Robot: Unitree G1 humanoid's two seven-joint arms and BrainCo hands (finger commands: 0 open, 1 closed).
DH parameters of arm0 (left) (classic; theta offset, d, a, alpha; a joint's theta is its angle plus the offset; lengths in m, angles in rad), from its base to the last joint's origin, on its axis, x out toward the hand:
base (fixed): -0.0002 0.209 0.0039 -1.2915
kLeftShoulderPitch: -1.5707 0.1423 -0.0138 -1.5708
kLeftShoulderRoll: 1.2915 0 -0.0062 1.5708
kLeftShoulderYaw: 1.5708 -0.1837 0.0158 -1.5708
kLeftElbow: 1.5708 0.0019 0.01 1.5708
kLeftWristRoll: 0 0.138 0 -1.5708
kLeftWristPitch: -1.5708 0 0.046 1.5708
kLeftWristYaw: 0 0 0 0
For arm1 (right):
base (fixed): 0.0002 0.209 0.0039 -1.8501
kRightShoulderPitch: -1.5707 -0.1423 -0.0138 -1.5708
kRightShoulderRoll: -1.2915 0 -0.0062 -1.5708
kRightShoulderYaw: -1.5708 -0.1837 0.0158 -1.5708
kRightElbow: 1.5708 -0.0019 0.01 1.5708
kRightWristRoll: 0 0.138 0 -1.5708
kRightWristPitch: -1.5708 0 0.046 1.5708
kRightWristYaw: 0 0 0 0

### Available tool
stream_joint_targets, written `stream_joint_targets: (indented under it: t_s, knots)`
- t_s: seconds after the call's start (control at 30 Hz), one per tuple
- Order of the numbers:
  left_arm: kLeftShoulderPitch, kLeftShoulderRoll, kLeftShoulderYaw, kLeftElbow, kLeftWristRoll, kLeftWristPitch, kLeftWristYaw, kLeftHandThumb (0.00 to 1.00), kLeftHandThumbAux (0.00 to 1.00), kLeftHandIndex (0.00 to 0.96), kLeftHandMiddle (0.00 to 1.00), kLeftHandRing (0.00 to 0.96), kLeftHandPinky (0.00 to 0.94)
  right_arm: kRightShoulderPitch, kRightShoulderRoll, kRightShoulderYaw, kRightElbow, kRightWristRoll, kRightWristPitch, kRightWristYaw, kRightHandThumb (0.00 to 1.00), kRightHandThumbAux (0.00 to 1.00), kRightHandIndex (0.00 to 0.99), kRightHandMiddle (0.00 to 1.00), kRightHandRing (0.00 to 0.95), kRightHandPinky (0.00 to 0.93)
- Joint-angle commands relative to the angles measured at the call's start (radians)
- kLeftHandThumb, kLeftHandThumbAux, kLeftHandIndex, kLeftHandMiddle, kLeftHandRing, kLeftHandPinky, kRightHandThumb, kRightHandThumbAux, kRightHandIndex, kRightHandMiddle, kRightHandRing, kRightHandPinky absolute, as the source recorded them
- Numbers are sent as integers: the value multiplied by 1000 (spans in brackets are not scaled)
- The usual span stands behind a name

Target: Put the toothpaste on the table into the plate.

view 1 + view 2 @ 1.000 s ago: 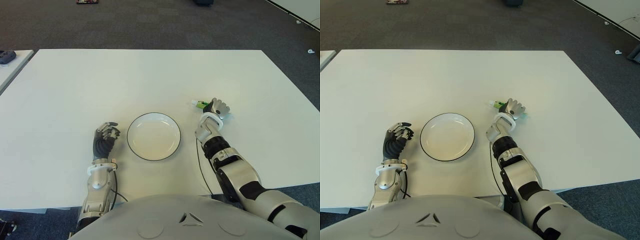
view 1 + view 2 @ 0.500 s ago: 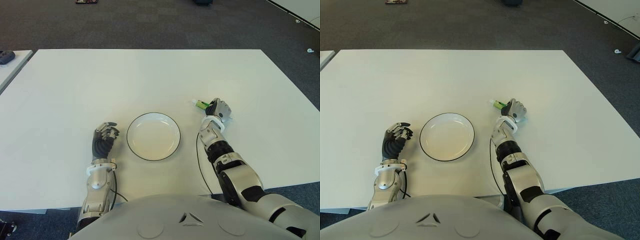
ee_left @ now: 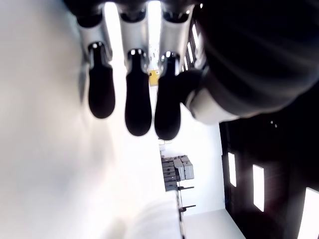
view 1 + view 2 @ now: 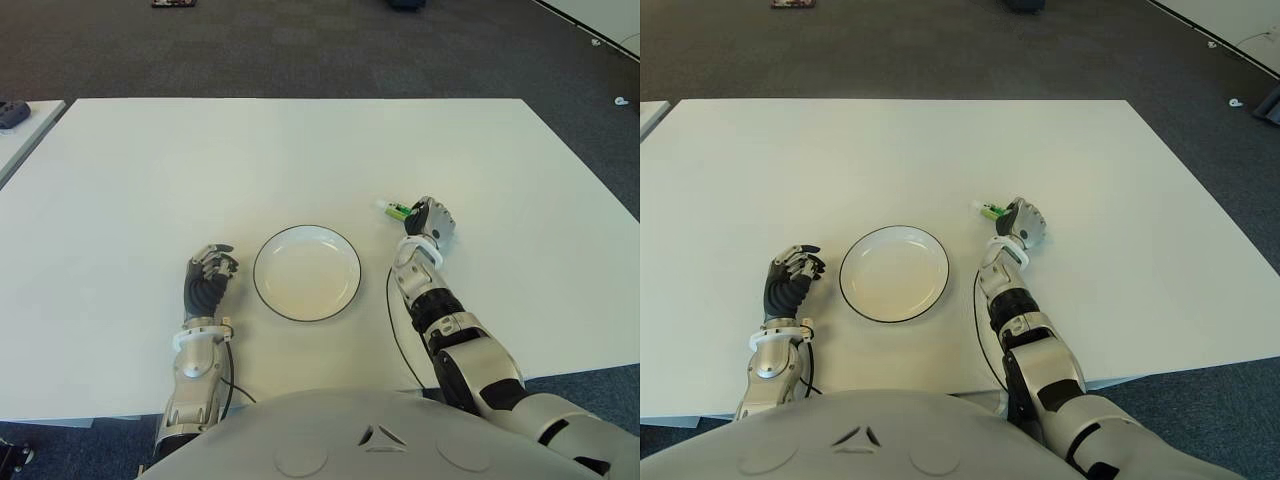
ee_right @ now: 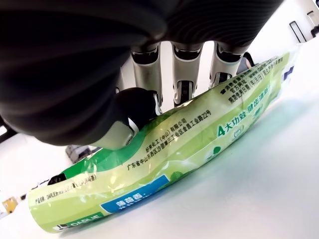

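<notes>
The toothpaste tube (image 5: 164, 169), a green and yellow laminate tube printed with Chinese text, lies on the white table (image 4: 300, 160) just right of the plate (image 4: 307, 272), roughly midway between the table's near and far edges, with the right hand (image 4: 428, 218) closed over it. It looks light and soft-walled: the body should dent under pressure and its glossy skin may slide against hard fingers (image 5: 183, 74), so a hold across the fuller middle, thumb on one flat face and fingers on the other, seems safer than pinching the thin crimped tail or the cap end. The eye views show only a small green end of the tube poking out past the hand to the left, plus the empty plate and the short way the tube must travel. The right wrist view shows what they cannot: thumb and three fingers pressed on the tube along its length, the tube seemingly lying on the table. The left hand (image 4: 208, 275) shows left of the plate, fingers curled, holding nothing.
</notes>
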Motion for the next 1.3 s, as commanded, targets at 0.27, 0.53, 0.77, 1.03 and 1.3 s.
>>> stream_joint_targets:
  t_s: [0.27, 0.53, 0.77, 1.03, 1.3]
  knots:
    - [17, -3, 0, 41, 10, 33, 9, 703, 718, 431, 586, 581, 563, 39, -3, -8, -55, 13, -123, -66, 845, 672, 446, 490, 814, 856]
    - [16, -1, 3, 43, -3, 34, -1, 703, 718, 431, 591, 587, 572, 59, -12, -9, -93, 11, -190, -83, 845, 671, 448, 490, 822, 860]
    - [15, 0, 4, 50, -10, 20, -3, 703, 718, 431, 590, 579, 556, 92, -25, -5, -184, 9, -215, -51, 727, 708, 442, 778, 835, 851]
    - [14, 1, 3, 48, -16, 21, -8, 702, 717, 431, 585, 573, 555, 118, -27, -8, -251, 9, -224, -25, 712, 714, 441, 807, 831, 845]
    - [15, 6, 1, 47, -12, 21, -7, 703, 717, 431, 592, 584, 571, 146, -35, 0, -342, -8, -196, 26, 708, 715, 439, 798, 822, 829]
